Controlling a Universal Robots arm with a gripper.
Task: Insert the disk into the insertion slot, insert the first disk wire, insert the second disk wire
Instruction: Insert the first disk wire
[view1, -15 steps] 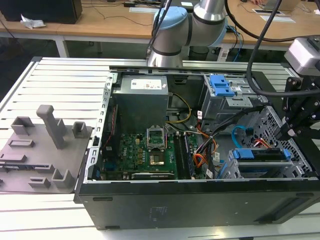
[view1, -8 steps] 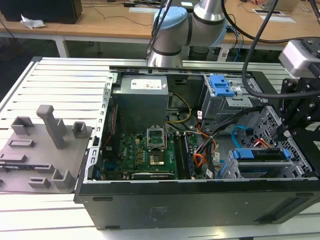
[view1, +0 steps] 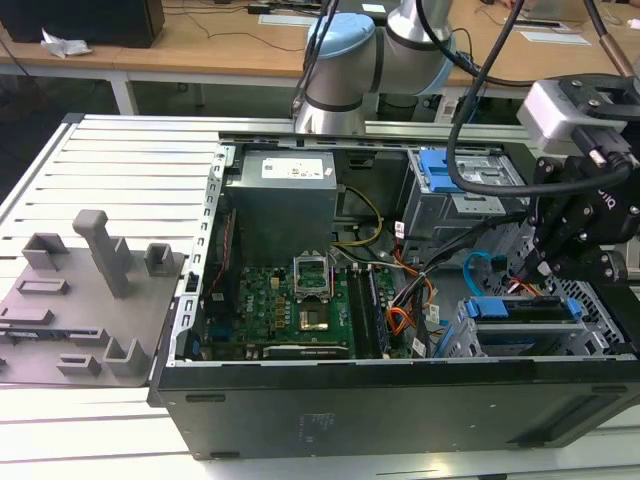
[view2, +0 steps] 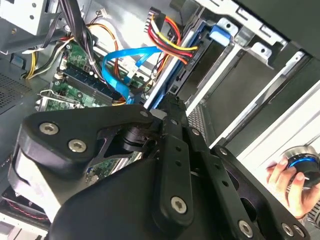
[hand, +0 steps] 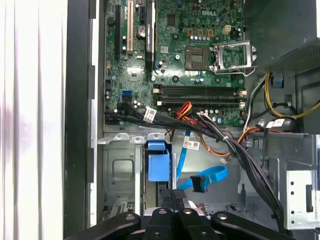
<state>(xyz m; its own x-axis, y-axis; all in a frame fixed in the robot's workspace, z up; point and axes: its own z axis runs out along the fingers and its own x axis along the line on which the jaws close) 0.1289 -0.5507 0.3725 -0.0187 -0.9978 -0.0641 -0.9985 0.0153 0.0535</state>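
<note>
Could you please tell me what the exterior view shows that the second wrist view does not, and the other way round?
The exterior view takes in the whole open computer case, the grey power supply and a grey fixture plate at the exterior view's left. The second wrist view adds a person's hand on a round knob outside the case. Both show the gripper at the drive cages, the looped light-blue second disk wire and the orange-red-yellow wire bundle.
</note>
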